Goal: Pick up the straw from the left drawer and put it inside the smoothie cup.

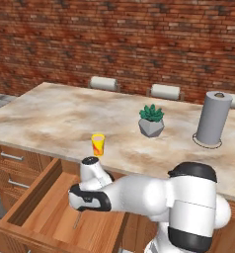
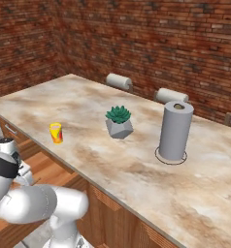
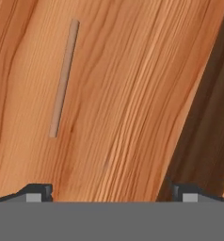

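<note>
The left drawer is pulled out below the counter edge, its bare wooden floor under my hand. On that floor lies the straw, a thin reddish-brown stick; in the left base view the straw shows just below my hand. My gripper points down into the drawer and is open, with nothing between its fingertips. The straw lies ahead and left of the gap. The smoothie cup, small and yellow with red blotches, stands upright on the counter near its front edge above the drawer; the cup also appears in the right base view.
A potted plant and a grey paper towel roll stand on the marble counter, right of the cup. The drawer's dark side wall runs along the right. Narrower drawers sit to the left. A brick wall backs the counter.
</note>
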### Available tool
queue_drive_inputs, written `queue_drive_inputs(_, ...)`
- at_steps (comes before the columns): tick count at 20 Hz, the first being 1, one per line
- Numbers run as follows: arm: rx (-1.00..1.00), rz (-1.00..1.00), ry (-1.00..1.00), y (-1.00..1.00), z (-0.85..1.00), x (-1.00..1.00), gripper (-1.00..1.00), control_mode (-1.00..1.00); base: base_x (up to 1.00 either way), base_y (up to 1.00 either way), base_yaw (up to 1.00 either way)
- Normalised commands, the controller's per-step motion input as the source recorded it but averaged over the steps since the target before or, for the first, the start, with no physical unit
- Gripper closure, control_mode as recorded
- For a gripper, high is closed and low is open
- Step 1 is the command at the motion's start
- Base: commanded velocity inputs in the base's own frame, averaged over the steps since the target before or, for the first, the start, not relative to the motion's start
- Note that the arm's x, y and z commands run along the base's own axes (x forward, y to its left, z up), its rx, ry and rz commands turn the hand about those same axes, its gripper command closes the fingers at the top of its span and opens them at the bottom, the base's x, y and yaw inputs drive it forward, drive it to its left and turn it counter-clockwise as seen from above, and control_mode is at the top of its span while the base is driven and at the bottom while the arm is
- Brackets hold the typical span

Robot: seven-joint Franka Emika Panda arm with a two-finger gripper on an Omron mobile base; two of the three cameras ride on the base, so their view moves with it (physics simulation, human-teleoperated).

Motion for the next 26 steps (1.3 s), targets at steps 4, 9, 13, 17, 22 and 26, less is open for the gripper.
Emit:
queue_drive_inputs(4, 0.0, -0.07, 0.0, 0.11, -0.24, 0.21, -1.0, -1.0, 0.0, 0.0, 0.0)
queue_drive_inputs(9, 0.0, -0.02, 0.01, 0.03, -0.02, 0.02, -1.0, -1.0, 0.0, 0.0, 0.0)
queue_drive_inputs(13, -0.01, 0.0, 0.01, 0.14, -0.18, 0.06, -1.0, -1.0, 0.0, 0.0, 0.0)
queue_drive_inputs(17, -0.01, -0.01, 0.0, 0.23, -0.26, 0.12, -1.0, -1.0, 0.0, 0.0, 0.0)
queue_drive_inputs(22, 0.0, -0.02, 0.0, 0.21, -0.28, 0.11, -1.0, -1.0, 0.0, 0.0, 0.0)
queue_drive_inputs(26, 0.0, -0.02, 0.0, 0.23, -0.21, 0.09, -1.0, -1.0, 0.0, 0.0, 0.0)
